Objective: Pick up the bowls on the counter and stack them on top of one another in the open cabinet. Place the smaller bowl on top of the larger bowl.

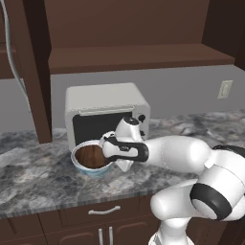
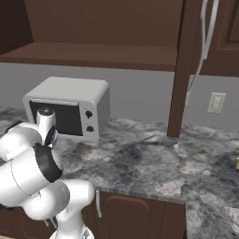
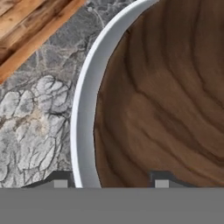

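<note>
Here gripper [image 3: 111, 183] straddles larger bowl [image 3: 85, 113] rim; smaller bowl [image 3: 162, 96] nested inside.

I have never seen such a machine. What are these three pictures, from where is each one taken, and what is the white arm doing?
This is a simulated kitchen. A white robot arm with a two-finger gripper works at a grey marbled stone counter. Two pictures come from cameras behind the arm, left and right; the third looks along the gripper itself. On the counter stand a white microwave and a pale white-blue ceramic bowl with a dark brown wooden bowl inside it. The fingers straddle the pale rim, one outside, one inside. Above is a dark brown open cabinet shelf.
</note>
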{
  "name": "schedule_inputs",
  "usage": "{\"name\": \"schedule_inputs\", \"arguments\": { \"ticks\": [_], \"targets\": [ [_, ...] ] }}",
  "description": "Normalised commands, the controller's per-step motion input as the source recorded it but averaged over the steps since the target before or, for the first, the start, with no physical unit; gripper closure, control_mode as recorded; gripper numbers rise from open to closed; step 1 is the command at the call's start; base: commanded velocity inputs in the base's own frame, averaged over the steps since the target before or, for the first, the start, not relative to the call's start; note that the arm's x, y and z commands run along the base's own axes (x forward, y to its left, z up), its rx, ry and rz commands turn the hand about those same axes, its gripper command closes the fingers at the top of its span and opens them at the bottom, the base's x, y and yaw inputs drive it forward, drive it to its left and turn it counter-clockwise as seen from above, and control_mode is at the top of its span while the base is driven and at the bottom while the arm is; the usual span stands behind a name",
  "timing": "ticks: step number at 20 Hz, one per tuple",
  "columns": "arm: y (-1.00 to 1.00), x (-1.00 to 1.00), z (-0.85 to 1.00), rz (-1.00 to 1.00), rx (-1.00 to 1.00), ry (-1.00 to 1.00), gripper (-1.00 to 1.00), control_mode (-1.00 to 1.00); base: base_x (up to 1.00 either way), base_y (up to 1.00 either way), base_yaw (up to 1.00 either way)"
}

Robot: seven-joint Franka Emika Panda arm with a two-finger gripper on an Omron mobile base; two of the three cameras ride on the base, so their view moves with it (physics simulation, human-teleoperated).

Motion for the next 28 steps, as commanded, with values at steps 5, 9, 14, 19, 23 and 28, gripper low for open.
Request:
{"name": "schedule_inputs", "arguments": {
  "ticks": [5, 9, 14, 19, 23, 28],
  "targets": [
    [0.0, -0.03, 0.48, 0.01, 0.0, 0.0, 1.0, -1.0, 0.0, 0.0, 0.0],
    [0.0, -0.34, 0.56, 0.1, -0.01, 0.03, 1.0, -1.0, 0.0, 0.0, 0.0],
    [0.01, -0.6, 0.43, 0.16, -0.06, 0.07, 1.0, -1.0, 0.0, 0.0, 0.0],
    [0.01, -0.73, 0.54, 0.18, -0.06, 0.04, 1.0, -1.0, 0.0, 0.0, 0.0],
    [-0.02, -0.62, 0.88, 0.15, 0.0, -0.01, 1.0, -1.0, 0.0, 0.0, 0.0],
    [-0.24, -0.54, 0.88, 0.06, 0.01, -0.04, 1.0, -1.0, 0.0, 0.0, 0.0]
  ]
}}
